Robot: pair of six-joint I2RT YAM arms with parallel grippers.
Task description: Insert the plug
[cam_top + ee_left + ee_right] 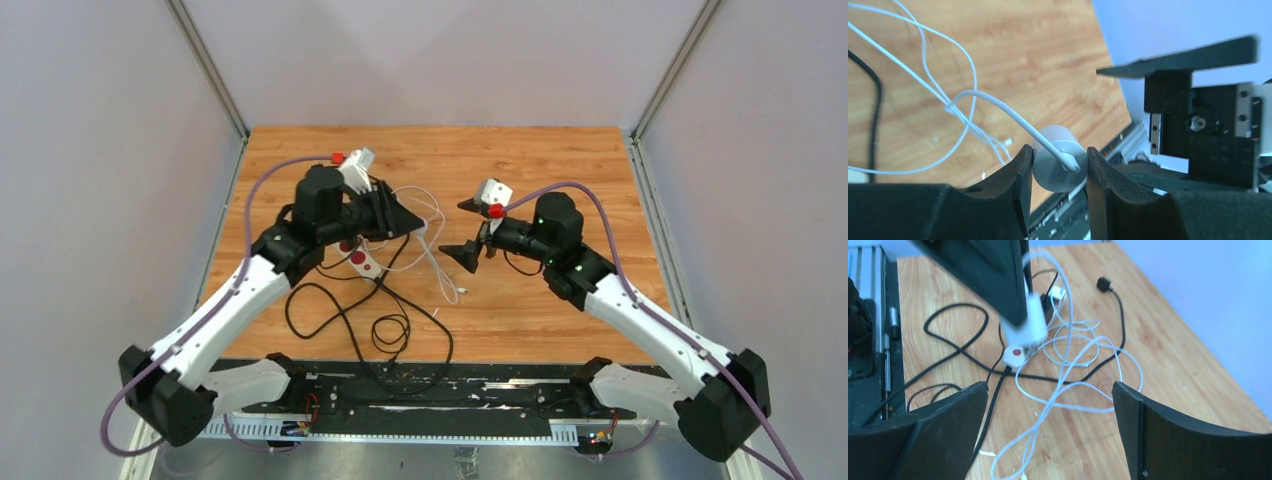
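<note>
My left gripper (1058,156) is shut on a white round plug (1057,165) with a white braided cable (998,107) running out of its face. In the top view the left gripper (416,224) holds the plug above the wood table, just right of the white power strip with red buttons (364,262). My right gripper (466,229) is open and empty, facing the left one across a small gap. In the right wrist view its fingers (1050,390) stand wide apart, and I see the held plug (1029,322) above the strip's end (1015,354).
A loose tangle of white cable (438,258) lies between the grippers. The strip's black cord (345,315) loops toward the near edge, and its black plug (1104,284) lies on the wood. Metal rails (420,395) run along the table's front.
</note>
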